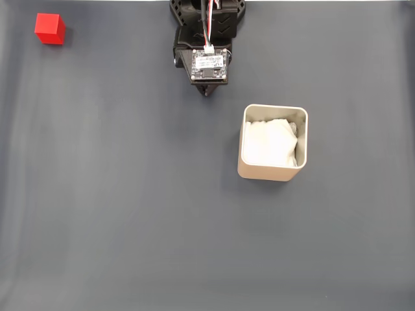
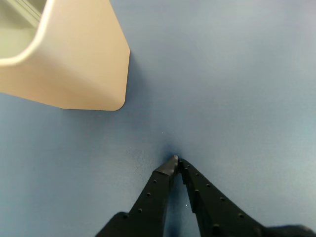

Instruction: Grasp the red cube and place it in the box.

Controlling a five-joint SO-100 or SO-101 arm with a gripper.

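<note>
Black two-finger hand (image 2: pixel 177 163): fingertips meet at a point in the wrist view, closed with nothing between them, tips low over bare dark grey-blue desk (image 2: pixel 237 74). In the fixed view the hand (image 1: pixel 207 92) sits tucked under the arm's black body and small circuit board at the top edge, only its tip poking out.

Beige square thin-walled box (image 1: pixel 273 172) with white soft padding stands right of and below the hand in the fixed view, near but apart. Small bright red matte cube (image 1: pixel 50 28) sits in the top left corner of the desk, well apart from hand and box.

Progress, judged: nothing done. Cube not yet approached, grasped or carried; all steps remain.

View differences: fixed view gives the cube and the padding inside the box; wrist view gives finger closure and the box's outer wall (image 2: pixel 84 59) close up at upper left.
</note>
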